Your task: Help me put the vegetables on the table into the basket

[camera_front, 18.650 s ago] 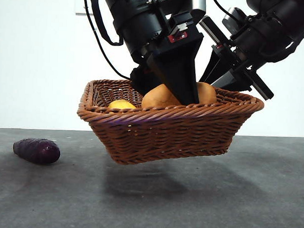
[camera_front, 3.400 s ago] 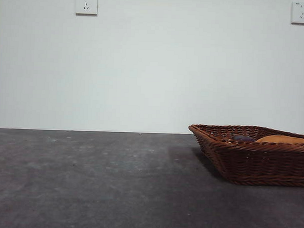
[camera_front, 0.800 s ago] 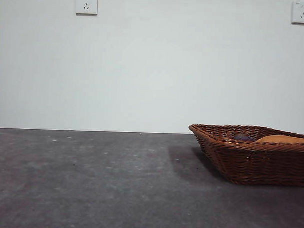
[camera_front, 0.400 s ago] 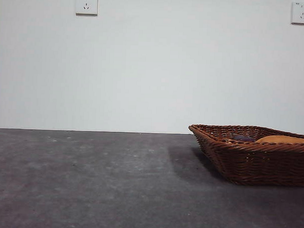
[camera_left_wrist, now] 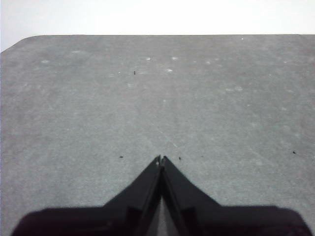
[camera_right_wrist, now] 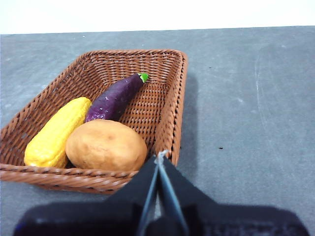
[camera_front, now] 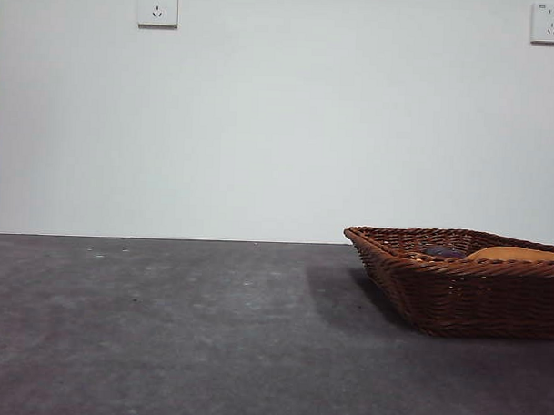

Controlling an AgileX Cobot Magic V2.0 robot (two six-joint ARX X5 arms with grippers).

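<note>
The brown wicker basket (camera_front: 456, 287) (camera_right_wrist: 167, 78) rests on the dark grey table (camera_front: 163, 331) at the right of the front view. Inside it lie a yellow corn cob (camera_right_wrist: 55, 132), an orange-brown potato (camera_right_wrist: 106, 145) (camera_front: 515, 255) and a dark purple eggplant (camera_right_wrist: 115, 97) (camera_front: 444, 252). My right gripper (camera_right_wrist: 160, 156) is shut and holds nothing, just outside the basket's near rim. Over bare table, my left gripper (camera_left_wrist: 161, 160) is shut with nothing in it. Neither arm shows in the front view.
Two wall sockets (camera_front: 157, 6) (camera_front: 549, 22) sit high on the white wall behind the table. The table's far edge (camera_left_wrist: 147, 36) runs across the left wrist view.
Long ago both arms were at the lifted basket and the eggplant lay on the table; now it is in the basket. Over the last four seconds nothing has moved.
</note>
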